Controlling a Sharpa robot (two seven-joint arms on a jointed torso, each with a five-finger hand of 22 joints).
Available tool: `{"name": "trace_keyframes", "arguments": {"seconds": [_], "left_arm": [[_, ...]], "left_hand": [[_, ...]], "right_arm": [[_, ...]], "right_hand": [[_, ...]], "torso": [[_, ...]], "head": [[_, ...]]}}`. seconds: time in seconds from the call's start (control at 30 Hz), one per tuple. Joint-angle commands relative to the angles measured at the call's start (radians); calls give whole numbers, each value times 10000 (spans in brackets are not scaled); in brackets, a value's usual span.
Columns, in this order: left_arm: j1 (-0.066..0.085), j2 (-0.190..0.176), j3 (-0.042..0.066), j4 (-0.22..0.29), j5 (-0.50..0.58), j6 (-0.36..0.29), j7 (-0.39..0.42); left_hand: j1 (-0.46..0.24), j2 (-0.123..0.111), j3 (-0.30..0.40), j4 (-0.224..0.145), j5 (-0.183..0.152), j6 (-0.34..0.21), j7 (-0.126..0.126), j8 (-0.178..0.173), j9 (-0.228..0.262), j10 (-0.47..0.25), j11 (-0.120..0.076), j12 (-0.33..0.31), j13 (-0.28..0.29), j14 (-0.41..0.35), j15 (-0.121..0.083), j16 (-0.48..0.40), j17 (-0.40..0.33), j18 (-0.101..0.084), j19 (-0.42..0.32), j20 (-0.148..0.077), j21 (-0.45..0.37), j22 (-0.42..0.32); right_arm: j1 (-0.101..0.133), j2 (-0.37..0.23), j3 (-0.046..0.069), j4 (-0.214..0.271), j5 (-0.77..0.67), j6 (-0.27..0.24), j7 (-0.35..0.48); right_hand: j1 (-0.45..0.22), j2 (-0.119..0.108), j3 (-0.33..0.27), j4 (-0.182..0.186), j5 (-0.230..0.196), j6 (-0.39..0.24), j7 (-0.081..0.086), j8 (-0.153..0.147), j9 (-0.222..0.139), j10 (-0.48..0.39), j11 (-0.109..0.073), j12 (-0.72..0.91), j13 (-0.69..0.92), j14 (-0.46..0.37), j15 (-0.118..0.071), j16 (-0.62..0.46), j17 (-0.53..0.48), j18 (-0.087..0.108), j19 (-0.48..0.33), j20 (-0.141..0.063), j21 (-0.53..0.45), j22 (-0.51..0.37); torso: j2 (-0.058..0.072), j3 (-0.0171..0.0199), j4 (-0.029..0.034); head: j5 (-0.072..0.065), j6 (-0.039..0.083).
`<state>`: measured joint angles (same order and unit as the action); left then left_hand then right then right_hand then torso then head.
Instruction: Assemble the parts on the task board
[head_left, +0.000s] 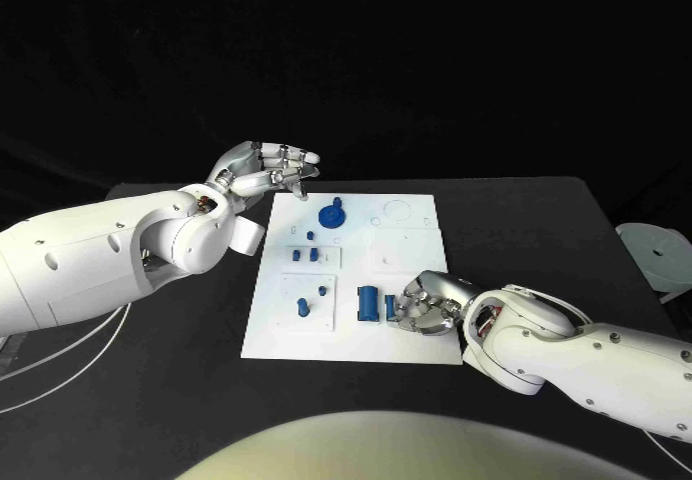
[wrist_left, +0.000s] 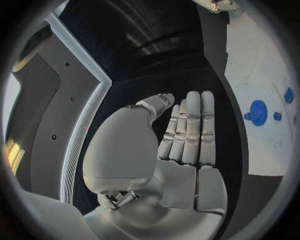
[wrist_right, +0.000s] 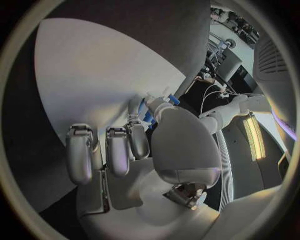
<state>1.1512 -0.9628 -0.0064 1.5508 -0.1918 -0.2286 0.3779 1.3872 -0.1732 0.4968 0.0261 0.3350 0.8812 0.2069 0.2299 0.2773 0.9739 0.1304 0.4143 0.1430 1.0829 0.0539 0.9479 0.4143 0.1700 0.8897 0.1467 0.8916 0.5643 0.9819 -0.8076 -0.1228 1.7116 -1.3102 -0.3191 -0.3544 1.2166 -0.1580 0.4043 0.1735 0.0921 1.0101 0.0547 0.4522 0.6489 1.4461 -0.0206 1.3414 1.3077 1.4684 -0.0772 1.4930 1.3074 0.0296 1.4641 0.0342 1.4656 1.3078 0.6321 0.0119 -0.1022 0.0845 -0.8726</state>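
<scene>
Over the task board (head_left: 411, 345), right robot hand (head_left: 427, 303) is closed beside a blue part (head_left: 391, 306); left robot hand (head_left: 267, 170) hovers empty, fingers straight.

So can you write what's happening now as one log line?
left hand: open, at task board's far corner | right hand: fingers at blue part, grip unclear | round blue part: on board

The left hand (wrist_left: 178, 150) holds nothing, its fingers (wrist_left: 192, 125) straight and pressed side by side, thumb alongside. Beyond them the white task board (wrist_left: 259, 65) lies on the black surface (wrist_left: 156, 80), carrying a round blue part (wrist_left: 258, 112) and smaller blue parts (wrist_left: 288, 95) near it.
</scene>
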Motion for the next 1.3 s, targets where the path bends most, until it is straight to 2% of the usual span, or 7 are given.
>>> {"name": "trace_keyframes", "arguments": {"seconds": [0.03, 0.6, 0.93, 1.07, 1.2, 1.27, 1.3], "left_arm": [[1, 21, 7, 15, 42, 147, 47], [-1, 30, 7, -40, 42, 141, 52], [-8, 86, 5, -118, 43, 147, 95], [-44, 167, 4, -215, 122, 131, 195], [-90, 298, 3, -452, 307, 102, 335], [-123, 430, 3, -684, 492, 67, 458], [-138, 496, 3, -799, 583, 50, 517]], "left_hand": [[-76, 52, 72, 5, 33, -54, -15, 37, -14, -73, 27, 33, 16, -59, -7, 61, 15, 138, -76, -4, 40, 10], [-76, 52, 72, 5, 33, -54, -15, 37, -14, -73, 27, 33, 16, -59, -7, 61, 15, 138, -76, -4, 40, 10], [-67, 63, 90, -1, 34, -56, -15, 43, -18, -82, 26, 45, 16, -63, -9, 61, 17, 139, -77, -5, 43, 12], [-92, 55, 84, 11, 27, -57, -13, 47, -20, -85, 30, 54, 16, -68, -4, 60, 19, 135, -82, -1, 39, 10], [-214, 32, 58, 94, 3, -55, -35, 72, -25, -94, 24, 98, 20, -177, 16, -2, 2, 124, -176, 27, -55, -36], [-276, 18, 66, 155, -9, -61, -53, 110, -28, -100, 17, 159, 26, -445, 39, -261, -97, 121, -361, 63, -288, -159], [-316, 14, 67, 198, -18, -65, -63, 132, -28, -89, 19, 192, 29, -624, 65, -461, -177, 112, -482, 94, -453, -248]], "right_arm": [[-37, -14, -38, -92, -73, 172, -43], [147, -781, -35, 695, 494, -167, 1058], [674, -1308, -24, 790, 1712, -810, 2462], [940, -1278, -20, 153, 4205, -1262, 3796], [1141, -1057, -16, -580, 6506, -1302, 4768], [1239, -860, -13, -1113, 7766, -1165, 5344], [1276, -767, -8, -1354, 8298, -1086, 5584]], "right_hand": [[-78, -22, -43, 52, -46, 21, -44, 36, -11, 42, -9, -26, 925, 715, -52, 30, 1115, -76, 662, -57, -3, 2338], [-761, -545, -862, 647, 451, -76, 66, -26, -32, -129, 93, -328, 744, 663, 34, -87, 910, -3, 519, 14, -365, 2237], [-112, -227, -678, 436, 637, -177, 60, -69, -44, -216, 87, -452, 672, 649, 31, -131, 847, 29, 458, 25, -522, 2196], [362, -13, -253, 141, 1052, -680, 298, -442, -202, -882, 282, -1458, 3, 407, 186, -669, -18, 342, -196, 124, -2169, 1732], [568, 117, 107, -139, 902, -1072, 507, -721, -293, -1666, 451, -2604, -830, 306, 323, -954, -377, 493, -534, 253, -3060, 1454], [560, 120, 264, -272, 759, -1267, 630, -816, -295, -2659, 575, -3947, -1800, -42, 427, -1597, -1279, 734, -1130, 350, -4503, 1006], [514, 105, 384, -363, 638, -1417, 728, -841, -259, -3802, 674, -5464, -2925, -645, 529, -2585, -2555, 1017, -1937, 446, -6297, 406]], "torso": [[-4, -2, -2], [-24, -18, -24], [-56, -29, -15], [-127, -69, -45], [-231, -126, -86], [-310, -169, -104], [-377, -205, -107]], "head": [[-5, 3], [5, 38], [-30, 133], [-45, 225], [-59, 342], [-102, 505], [-111, 524]]}}
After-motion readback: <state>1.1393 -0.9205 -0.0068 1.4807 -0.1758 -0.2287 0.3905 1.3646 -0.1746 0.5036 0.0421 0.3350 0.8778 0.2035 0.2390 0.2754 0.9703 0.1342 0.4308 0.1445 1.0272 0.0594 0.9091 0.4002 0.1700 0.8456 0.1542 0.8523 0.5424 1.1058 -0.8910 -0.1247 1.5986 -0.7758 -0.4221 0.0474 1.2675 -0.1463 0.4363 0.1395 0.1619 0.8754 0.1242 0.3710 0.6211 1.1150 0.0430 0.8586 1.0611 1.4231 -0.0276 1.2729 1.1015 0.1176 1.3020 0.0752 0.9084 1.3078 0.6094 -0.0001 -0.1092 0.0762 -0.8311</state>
